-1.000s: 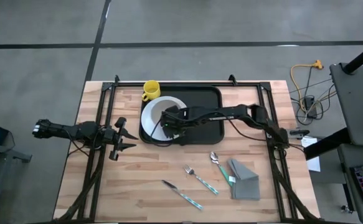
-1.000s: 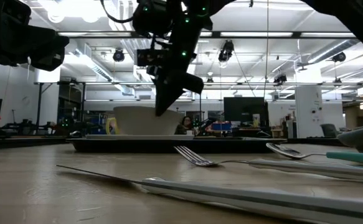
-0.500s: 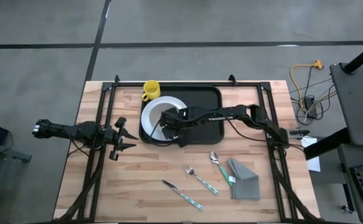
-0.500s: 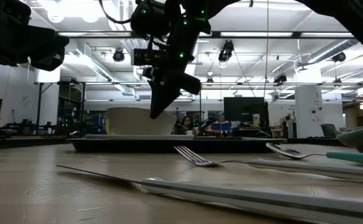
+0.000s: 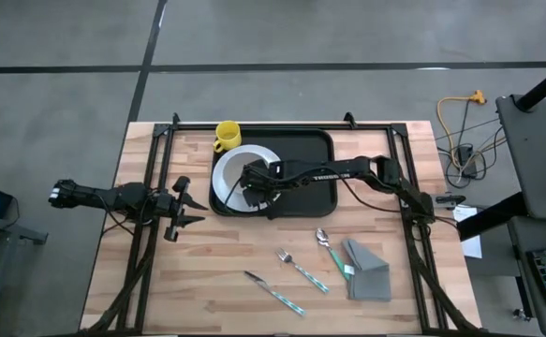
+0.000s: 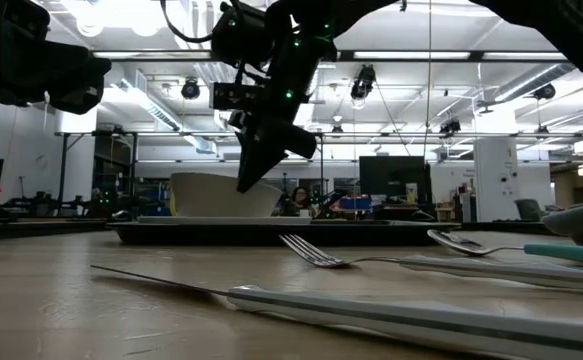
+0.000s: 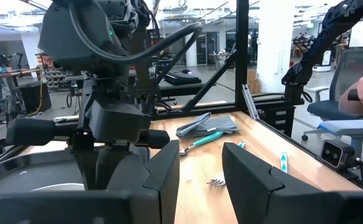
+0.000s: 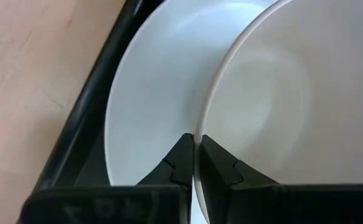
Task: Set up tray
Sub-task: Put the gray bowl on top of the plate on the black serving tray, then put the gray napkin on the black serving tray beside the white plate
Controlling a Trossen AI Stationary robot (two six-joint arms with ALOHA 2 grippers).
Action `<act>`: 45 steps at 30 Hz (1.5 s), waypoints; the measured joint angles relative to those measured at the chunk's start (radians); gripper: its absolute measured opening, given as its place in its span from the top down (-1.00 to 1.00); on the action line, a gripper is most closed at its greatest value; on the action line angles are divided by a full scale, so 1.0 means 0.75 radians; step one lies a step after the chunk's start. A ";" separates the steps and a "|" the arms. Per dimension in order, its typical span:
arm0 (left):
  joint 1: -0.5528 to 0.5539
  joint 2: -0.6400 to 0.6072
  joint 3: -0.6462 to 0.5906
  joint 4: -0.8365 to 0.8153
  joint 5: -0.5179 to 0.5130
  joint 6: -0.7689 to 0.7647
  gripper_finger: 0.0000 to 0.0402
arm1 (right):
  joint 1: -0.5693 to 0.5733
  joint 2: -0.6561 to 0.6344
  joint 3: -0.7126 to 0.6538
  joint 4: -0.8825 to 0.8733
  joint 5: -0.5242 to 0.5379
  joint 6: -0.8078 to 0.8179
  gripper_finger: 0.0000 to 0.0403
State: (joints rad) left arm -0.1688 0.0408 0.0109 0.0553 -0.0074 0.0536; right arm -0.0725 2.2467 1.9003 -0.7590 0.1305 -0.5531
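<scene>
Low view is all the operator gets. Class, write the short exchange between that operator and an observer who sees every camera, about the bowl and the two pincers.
Operator: Is the pincer coming down on the bowl actually gripping it?
Observer: Yes. The right pincer is shut on the rim of the bowl, one finger inside and one outside.
Operator: And the other arm?
Observer: The left pincer is open, over the table to the left of the tray, holding nothing.
</scene>
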 joint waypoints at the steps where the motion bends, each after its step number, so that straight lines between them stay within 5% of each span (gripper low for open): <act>1: 0.000 0.000 0.000 0.000 0.000 0.000 0.49 | -0.003 0.000 0.000 0.000 0.000 0.000 0.96; 22: 0.000 0.000 0.000 0.000 0.000 0.000 0.49 | -0.006 0.000 -0.001 -0.024 0.000 0.034 0.95; 45: 0.000 0.000 0.000 0.000 0.000 0.000 0.49 | -0.003 -0.001 0.056 -0.117 0.000 0.087 0.50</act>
State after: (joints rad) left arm -0.1688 0.0407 0.0109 0.0552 -0.0074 0.0535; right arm -0.0750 2.2463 1.9425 -0.8466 0.1307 -0.4878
